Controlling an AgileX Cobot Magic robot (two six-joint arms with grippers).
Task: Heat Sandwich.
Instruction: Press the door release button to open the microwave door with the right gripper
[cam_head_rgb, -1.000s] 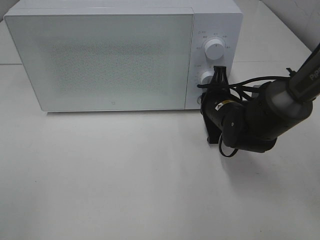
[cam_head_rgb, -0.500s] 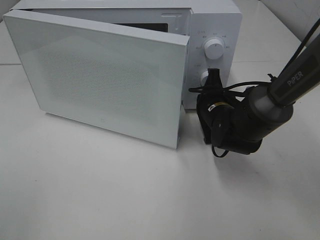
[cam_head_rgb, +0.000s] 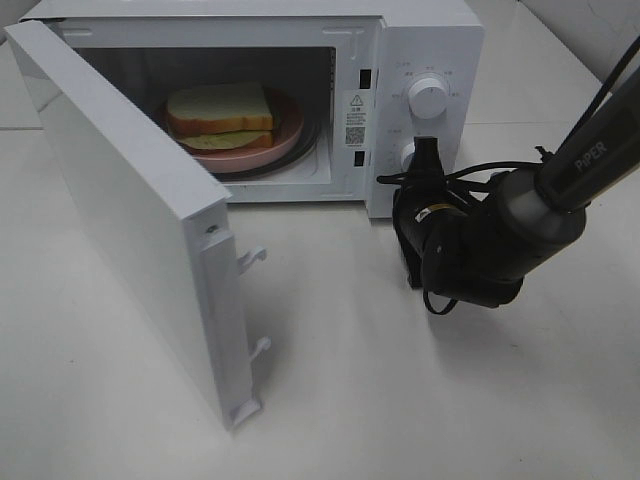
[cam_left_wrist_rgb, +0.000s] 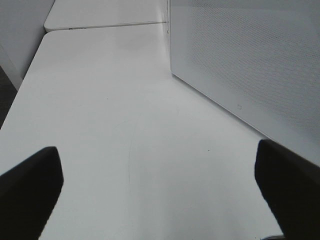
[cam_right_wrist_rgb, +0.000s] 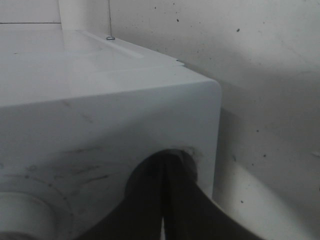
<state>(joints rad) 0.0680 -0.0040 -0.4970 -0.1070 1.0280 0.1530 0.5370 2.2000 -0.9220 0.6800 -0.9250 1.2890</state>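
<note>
right claw (cam_right_wrist_rgb: 163, 167) closed, apparently touching microwave (cam_head_rgb: 425, 50) | left claw (cam_left_wrist_rgb: 155, 147) spread wide

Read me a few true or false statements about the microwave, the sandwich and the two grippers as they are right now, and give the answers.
1. The microwave door stands open. True.
2. The sandwich sits on top of the microwave. False: it lies on the pink plate inside the microwave.
3. The right gripper is shut, with its tip at the lower knob of the control panel. True.
4. The left gripper is clamped on the door. False: it is open, holds nothing, and is apart from the door.
</note>
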